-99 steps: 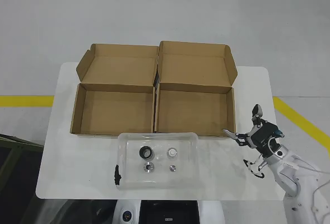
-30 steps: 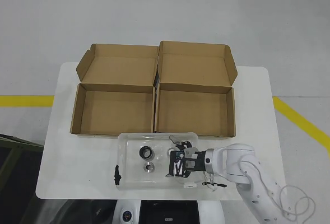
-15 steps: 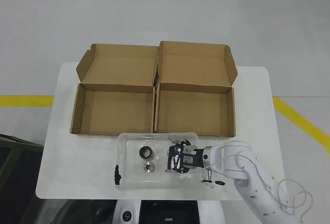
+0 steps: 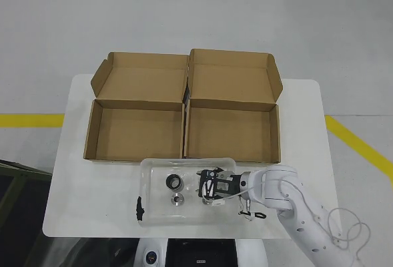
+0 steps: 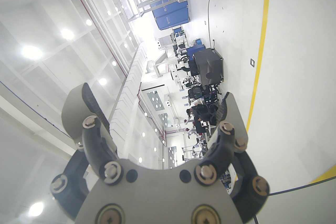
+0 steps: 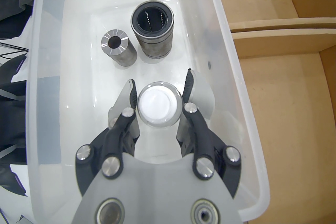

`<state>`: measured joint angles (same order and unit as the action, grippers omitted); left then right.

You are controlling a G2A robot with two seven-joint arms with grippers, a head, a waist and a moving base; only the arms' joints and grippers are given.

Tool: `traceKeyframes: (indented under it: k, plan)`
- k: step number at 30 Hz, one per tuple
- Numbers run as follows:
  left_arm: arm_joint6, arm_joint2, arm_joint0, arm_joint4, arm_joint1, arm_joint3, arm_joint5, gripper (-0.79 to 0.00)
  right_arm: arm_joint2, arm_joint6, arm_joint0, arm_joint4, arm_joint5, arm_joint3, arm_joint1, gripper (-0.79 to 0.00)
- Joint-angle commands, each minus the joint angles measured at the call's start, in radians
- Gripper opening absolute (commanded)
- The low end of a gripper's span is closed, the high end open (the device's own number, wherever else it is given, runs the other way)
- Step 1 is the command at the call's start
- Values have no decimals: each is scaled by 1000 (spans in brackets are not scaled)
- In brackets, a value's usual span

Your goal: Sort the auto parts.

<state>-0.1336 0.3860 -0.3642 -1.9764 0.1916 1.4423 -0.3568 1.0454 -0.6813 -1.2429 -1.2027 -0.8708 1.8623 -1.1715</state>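
The right gripper (image 6: 160, 79) is lowered into the bin (image 6: 223, 25), its fingers (image 6: 133, 97) narrowed and pressed against both sides of the upright white part (image 6: 159, 104). A bearing (image 6: 152, 28) and a bushing (image 6: 118, 47) are seen just ahead of it. The left gripper (image 5: 157, 93) is spread wide, with nothing held.

Right gripper (image 6: 159, 83) clasps white-capped part (image 6: 159, 104) inside clear bin (image 6: 225, 33). From gripper: linear bearing (image 6: 152, 28) 12 o'clock, small steel bushing (image 6: 119, 47) 11 o'clock, both upright.
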Motion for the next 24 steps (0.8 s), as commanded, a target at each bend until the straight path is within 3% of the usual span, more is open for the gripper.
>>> traceKeyframes:
  k: [1,2,13,24]
  plan:
    - [0,0,0,0,0,0,0,0,-4,-5,1,-1,0,1,2,-745]
    - [0,0,0,0,0,0,0,0,-6,-7,2,1,1,3,3,-785]
    - [0,0,0,0,0,0,0,0,-11,25,18,67,-61,34,16,-785]
    - [0,0,0,0,0,0,0,0,38,189,23,86,-117,77,31,-785]
